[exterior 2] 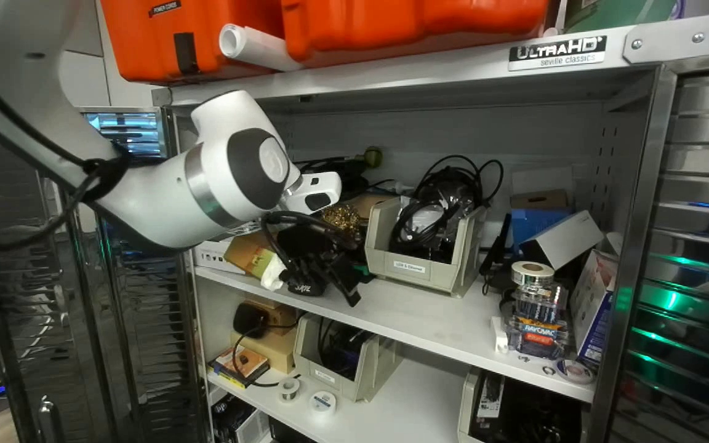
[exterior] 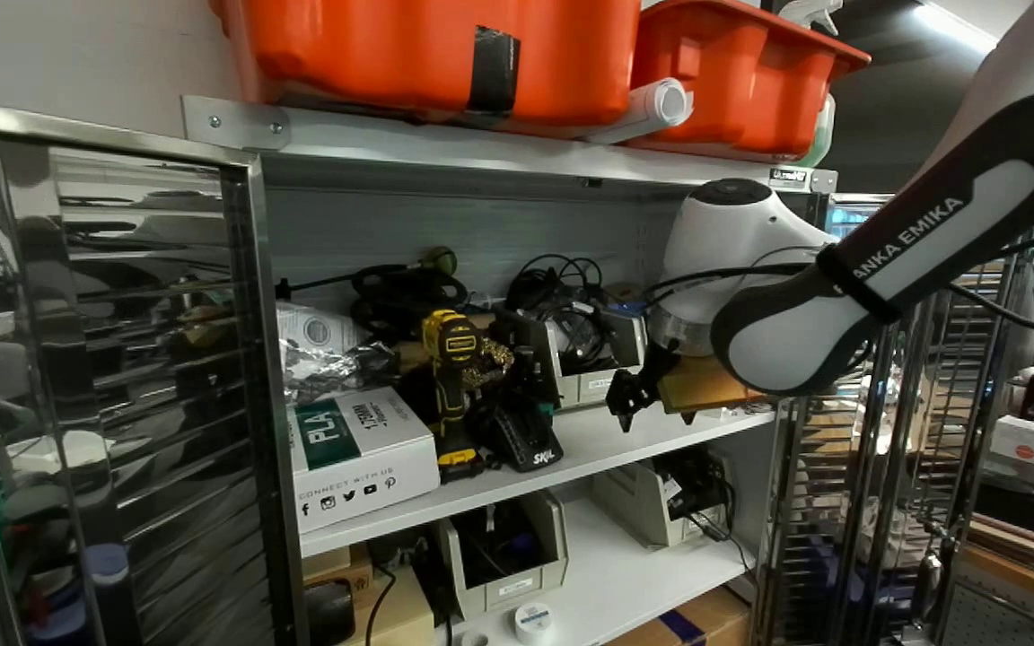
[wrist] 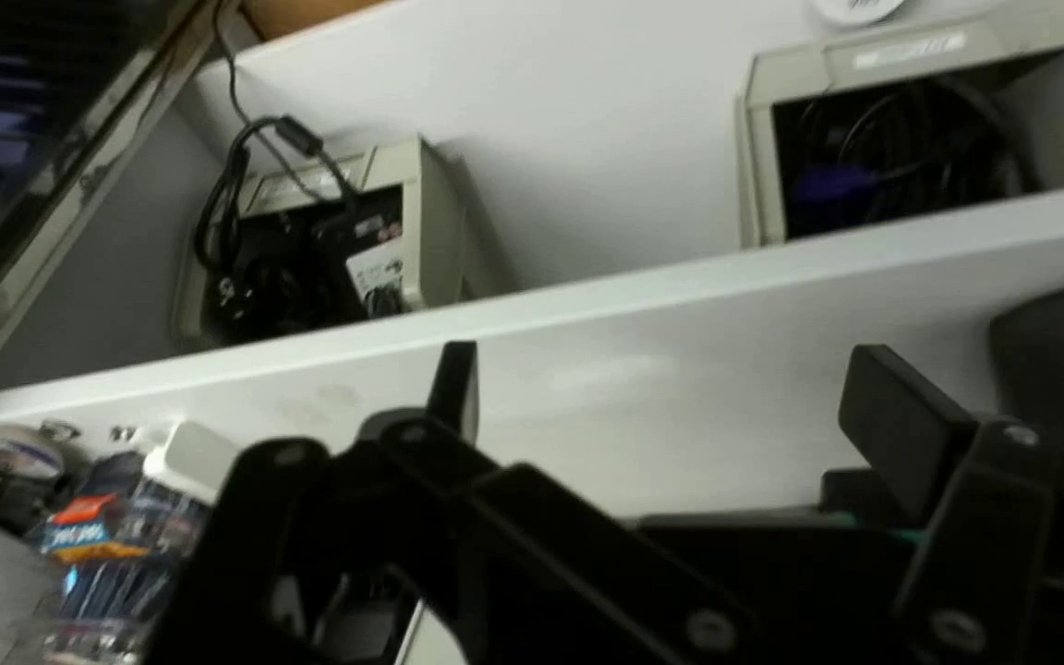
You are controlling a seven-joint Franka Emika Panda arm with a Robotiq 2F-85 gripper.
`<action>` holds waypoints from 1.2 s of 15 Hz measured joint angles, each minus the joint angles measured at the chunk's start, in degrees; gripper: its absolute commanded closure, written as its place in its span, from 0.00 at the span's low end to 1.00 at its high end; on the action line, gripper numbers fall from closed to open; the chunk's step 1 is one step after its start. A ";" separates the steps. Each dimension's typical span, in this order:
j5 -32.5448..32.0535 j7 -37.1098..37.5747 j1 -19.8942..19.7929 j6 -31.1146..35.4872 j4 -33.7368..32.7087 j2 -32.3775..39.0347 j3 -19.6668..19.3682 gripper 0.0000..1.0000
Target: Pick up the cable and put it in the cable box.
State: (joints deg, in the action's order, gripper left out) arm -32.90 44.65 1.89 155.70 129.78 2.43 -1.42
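My gripper is open with nothing between its fingers in the wrist view [wrist: 666, 397]. It hangs over the middle shelf's front in both exterior views [exterior: 656, 413] [exterior 2: 342, 283]. A beige bin with a white label [exterior 2: 410, 267] stands behind it on the middle shelf; it also shows in an exterior view [exterior: 589, 388]. Black coiled cables [exterior 2: 419, 227] fill this bin and loop above its rim. On the lower shelf, a black cable [wrist: 235, 185] hangs over the front of another beige bin [wrist: 440, 222]. I cannot tell which cable or bin the task means.
A yellow drill [exterior: 452, 359], a black charger [exterior: 526, 440] and a PLA box [exterior: 373, 458] crowd the middle shelf. Batteries [exterior 2: 539, 329] and boxes stand at its other end. A third bin [exterior 2: 336, 384] is on the lower shelf. Orange bins [exterior: 445, 54] sit on top.
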 measured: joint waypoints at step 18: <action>35.86 -39.94 0.16 -69.63 -17.65 -5.54 2.81 0.00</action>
State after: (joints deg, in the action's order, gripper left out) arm 2.96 4.71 2.04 86.07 112.13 -3.11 1.39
